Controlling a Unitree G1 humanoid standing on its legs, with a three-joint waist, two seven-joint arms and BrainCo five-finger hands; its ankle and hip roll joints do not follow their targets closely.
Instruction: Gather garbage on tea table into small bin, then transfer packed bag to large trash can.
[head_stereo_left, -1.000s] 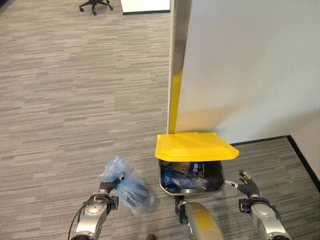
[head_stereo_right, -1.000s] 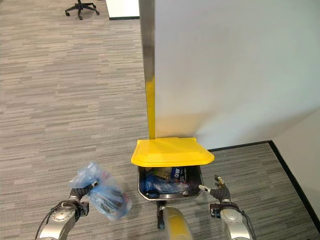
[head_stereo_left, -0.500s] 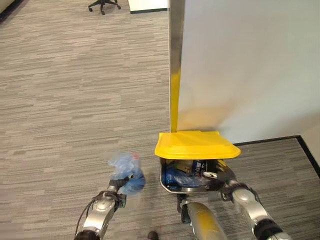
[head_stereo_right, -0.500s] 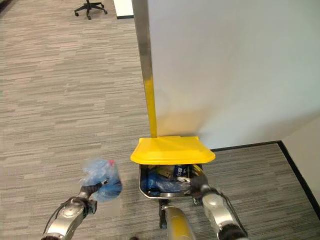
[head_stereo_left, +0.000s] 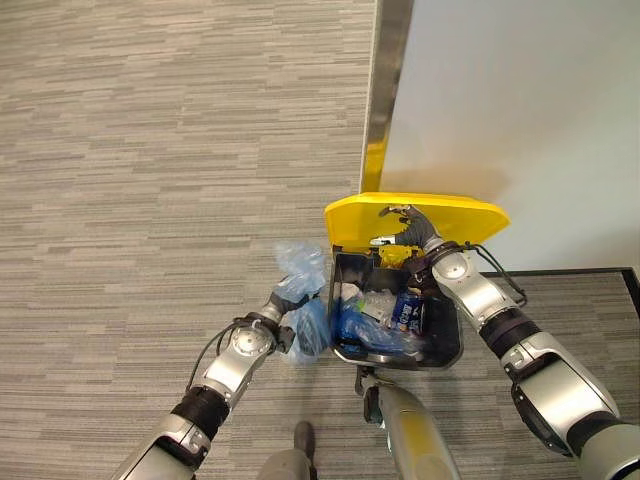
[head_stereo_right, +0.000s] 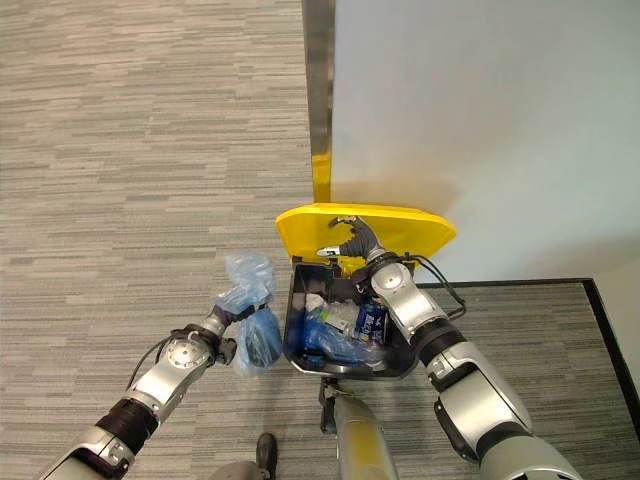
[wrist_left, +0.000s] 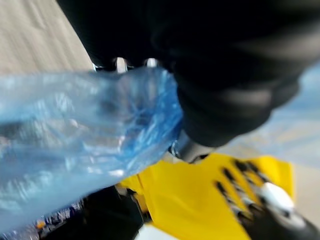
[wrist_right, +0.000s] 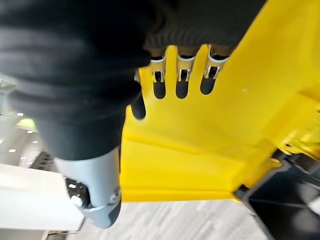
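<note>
Trash can, dark-walled, sits on grey carpet against a white wall panel, already holding bottles and wrappers. Its yellow lid is tipped up and back toward the wall, so the mouth is open toward the robot. Right hand is at the lid's front edge; in the right wrist view its fingers lie straight and flat against the yellow underside, pushing, not gripping. Left hand is closed round the gathered neck of the blue packed bag; the bag's bulk hangs just outside the can's left wall, touching or nearly touching it, with the top of the bag about level with the rim. So the opening lies to the right of the bag, across the near-left rim, and the left hand is the nearer one to it. Judgement: next move needs the bag lifted over that rim and carried rightward under the raised lid, then released; risk is the bag catching on the rim.
</note>
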